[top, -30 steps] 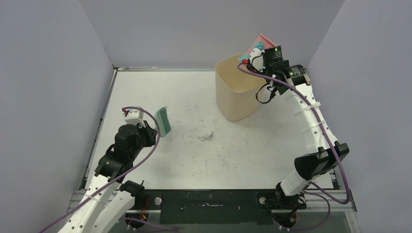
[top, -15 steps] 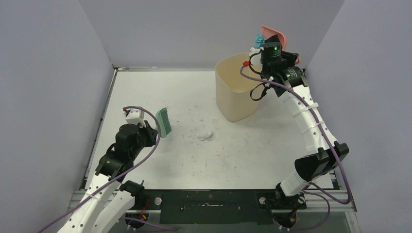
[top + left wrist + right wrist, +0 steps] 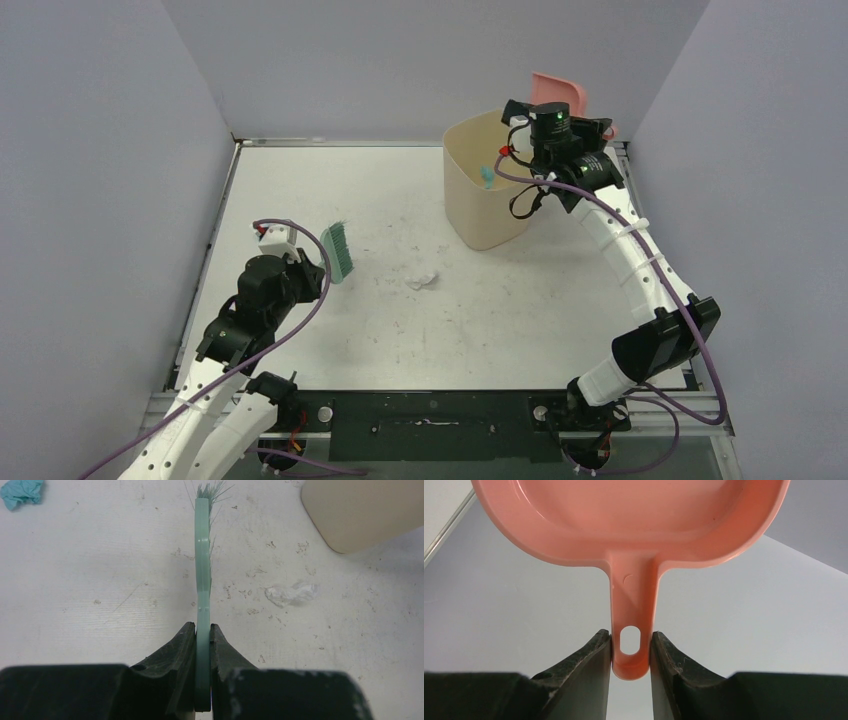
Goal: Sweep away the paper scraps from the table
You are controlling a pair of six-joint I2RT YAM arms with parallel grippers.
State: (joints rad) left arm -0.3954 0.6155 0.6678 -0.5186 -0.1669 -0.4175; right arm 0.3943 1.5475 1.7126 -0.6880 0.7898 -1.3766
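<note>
My left gripper [image 3: 303,262] is shut on the handle of the green hand brush [image 3: 337,251], held on edge over the table [image 3: 330,180]; the left wrist view shows the gripper [image 3: 202,631] and the brush [image 3: 202,565]. A white paper scrap [image 3: 422,281] lies right of the brush, also in the left wrist view [image 3: 291,593]. A teal scrap [image 3: 21,491] lies far left ahead. My right gripper [image 3: 553,108] is shut on the handle of the pink dustpan [image 3: 560,92], tipped above the beige bin [image 3: 485,205]. A teal scrap [image 3: 487,177] is inside the bin. In the right wrist view the gripper [image 3: 630,645] holds the pan [image 3: 634,515], whose visible inside is bare.
The bin stands at the back right of the table, its corner showing in the left wrist view [image 3: 365,510]. Grey walls close in the table on three sides. Metal rails run along the left edge [image 3: 215,240] and the back edge.
My right wrist has turned and tipped the dustpan over the bin. The teal scraps have left the pan, and one now shows inside the bin. The left arm has not moved.
</note>
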